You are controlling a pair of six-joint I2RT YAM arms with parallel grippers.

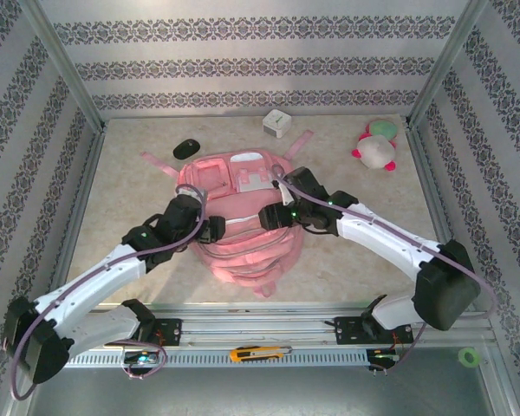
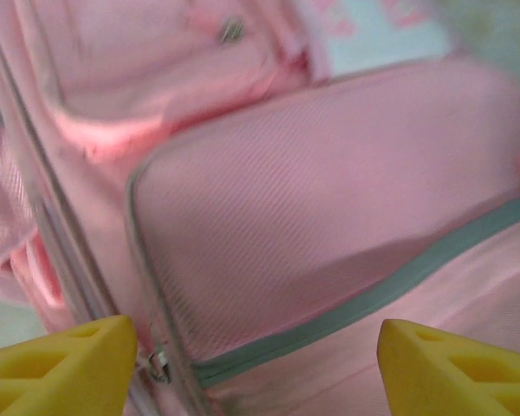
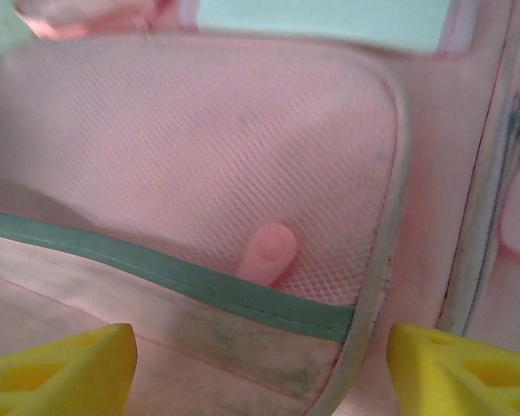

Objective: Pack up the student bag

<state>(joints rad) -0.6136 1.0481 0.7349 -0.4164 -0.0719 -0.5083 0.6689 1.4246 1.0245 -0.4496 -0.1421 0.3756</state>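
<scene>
A marbled beige table point(image 1: 355, 260) sits inside patterned walls, seen from above. At the far left, the left arm reaches in from the near edge, and the left gripper point(image 1: 211, 229) moves over the left side of the student bag point(image 1: 247, 251). In its wrist view the left gripper point(image 2: 260, 368) has its yellow fingers point(image 2: 61, 373) spread wide and released, holding nothing. Between them lies a pink pocket of the student bag point(image 2: 329, 217), edged with grey-green trim point(image 2: 399, 286), with a small metal zip pull point(image 2: 159, 364) by the left finger. Behind the left arm, a black oval object point(image 1: 186, 148) lies on the table just beside a pink strap. The large pink bag lies flat in the middle of the table, front pockets up, between both arms. A white cube point(image 1: 277, 123) stands near the back wall, just behind the bag. The right gripper point(image 1: 269, 217) moves over the right side of the bag. In its wrist view the right gripper point(image 3: 260, 368) is also released, yellow fingers point(image 3: 451, 364) wide apart over a mesh pocket of the student bag point(image 3: 199, 147), where a small rounded pink tab point(image 3: 267, 251) pokes up above green trim. At the far right, well apart from the bag, lies a pink, white and green plush toy point(image 1: 377, 146)
</scene>
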